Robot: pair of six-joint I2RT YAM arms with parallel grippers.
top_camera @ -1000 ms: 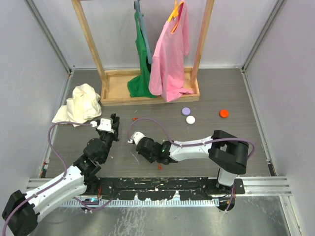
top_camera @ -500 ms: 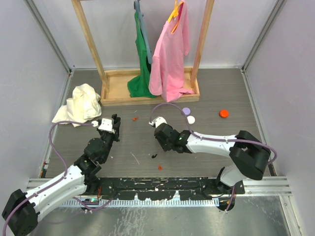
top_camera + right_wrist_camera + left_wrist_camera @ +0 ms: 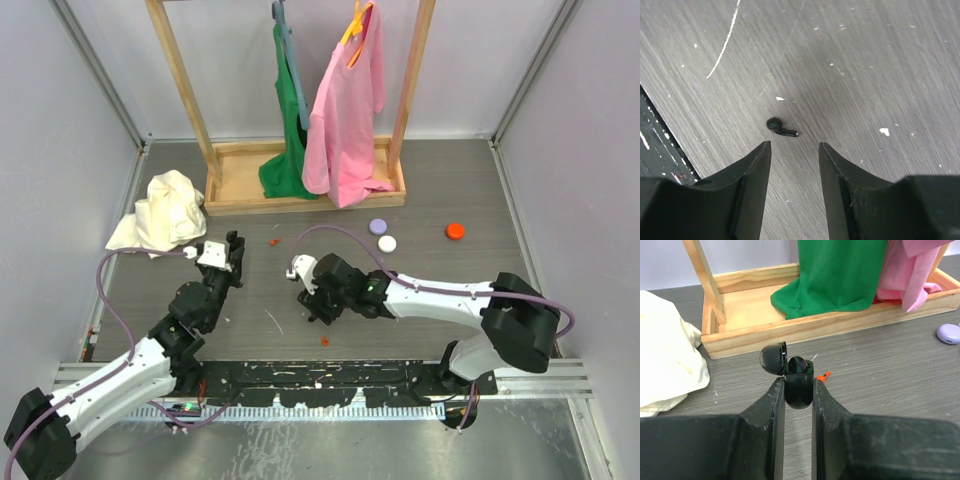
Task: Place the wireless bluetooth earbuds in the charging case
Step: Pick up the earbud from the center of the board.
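Note:
My left gripper (image 3: 799, 384) is shut on the black charging case (image 3: 799, 390), held upright well above the table. Its lid (image 3: 773, 358) is flipped open to the left, and a dark earbud (image 3: 798, 364) sits in the case's mouth. In the top view this gripper (image 3: 229, 256) is at the left centre. A second black earbud (image 3: 779, 127) lies loose on the grey table, stem pointing right. My right gripper (image 3: 794, 145) hangs open just short of it, with nothing between its fingers. In the top view the right gripper (image 3: 314, 310) points down at mid-table.
A wooden rack (image 3: 300, 190) with a green garment and a pink shirt (image 3: 348, 110) stands at the back. A white cloth (image 3: 162, 212) lies at the left. Purple (image 3: 378, 226), white (image 3: 387, 243) and orange (image 3: 455, 231) caps lie at the right. Small red bits (image 3: 324, 341) dot the table.
The right arm swung away to the right, then came back over the loose earbud, and its jaws opened. The left gripper and case have not moved.

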